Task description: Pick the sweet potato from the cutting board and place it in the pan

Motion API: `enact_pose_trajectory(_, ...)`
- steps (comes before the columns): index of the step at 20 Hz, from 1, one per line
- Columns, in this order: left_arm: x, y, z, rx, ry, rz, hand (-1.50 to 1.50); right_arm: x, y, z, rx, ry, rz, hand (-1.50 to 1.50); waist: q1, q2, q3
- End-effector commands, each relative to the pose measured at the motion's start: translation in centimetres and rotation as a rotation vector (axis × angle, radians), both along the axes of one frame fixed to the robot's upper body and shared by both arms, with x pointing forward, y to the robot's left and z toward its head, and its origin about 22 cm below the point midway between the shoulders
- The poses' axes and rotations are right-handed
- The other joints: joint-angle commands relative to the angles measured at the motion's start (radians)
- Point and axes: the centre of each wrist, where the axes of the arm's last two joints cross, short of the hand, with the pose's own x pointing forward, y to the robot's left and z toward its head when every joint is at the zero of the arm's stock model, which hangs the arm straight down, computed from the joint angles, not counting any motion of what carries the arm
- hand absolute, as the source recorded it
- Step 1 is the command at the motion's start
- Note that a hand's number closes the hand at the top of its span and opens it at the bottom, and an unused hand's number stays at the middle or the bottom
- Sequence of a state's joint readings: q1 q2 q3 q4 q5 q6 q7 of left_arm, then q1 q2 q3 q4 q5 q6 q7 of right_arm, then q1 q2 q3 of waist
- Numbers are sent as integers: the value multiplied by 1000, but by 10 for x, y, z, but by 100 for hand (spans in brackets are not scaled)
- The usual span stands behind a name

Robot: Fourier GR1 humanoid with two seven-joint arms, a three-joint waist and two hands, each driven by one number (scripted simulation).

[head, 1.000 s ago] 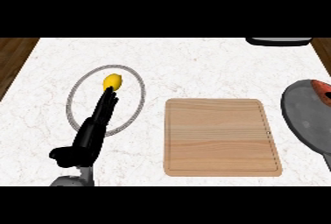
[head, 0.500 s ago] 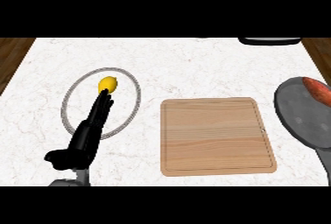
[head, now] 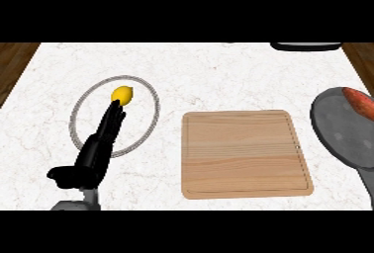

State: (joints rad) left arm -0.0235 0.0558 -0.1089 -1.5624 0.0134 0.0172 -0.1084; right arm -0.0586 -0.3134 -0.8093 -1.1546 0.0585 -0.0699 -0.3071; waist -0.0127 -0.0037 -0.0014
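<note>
The wooden cutting board (head: 245, 153) lies bare in the middle of the marble counter. At the right edge sits the grey pan (head: 345, 133), and the reddish sweet potato (head: 360, 102) lies inside it near its far rim. My left hand (head: 93, 150) rests open at the lower left, fingers straight and pointing up over a plate. My right hand shows nowhere in the head view.
A white plate (head: 150, 99) with a thin grey rim lies at the left, with a yellow lemon (head: 122, 94) on its far side, just past my left fingertips. A dark object (head: 305, 46) sits at the counter's far right edge.
The whole view has slid leftward, so the pan and the sweet potato show more fully at the right. My left hand keeps its open pose over the plate.
</note>
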Motion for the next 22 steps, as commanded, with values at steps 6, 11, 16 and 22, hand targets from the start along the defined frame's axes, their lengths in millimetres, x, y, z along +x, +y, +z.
enact_pose_trajectory(6,14,-2,-12,8,-11,-5,0,-44,33,0,-28,34,15,-150,8,3,1)
enact_pose_trajectory(11,12,-13,5,-2,-11,-17,0,-46,41,-13,-57,56,4,-150,10,3,1)
enact_pose_trajectory(16,5,4,0,-1,-6,-5,0,-49,50,1,-67,96,0,-150,11,3,1)
enact_pose_trajectory(22,-9,-12,1,0,-15,-29,0,-67,52,1,-130,117,-29,-150,11,3,1)
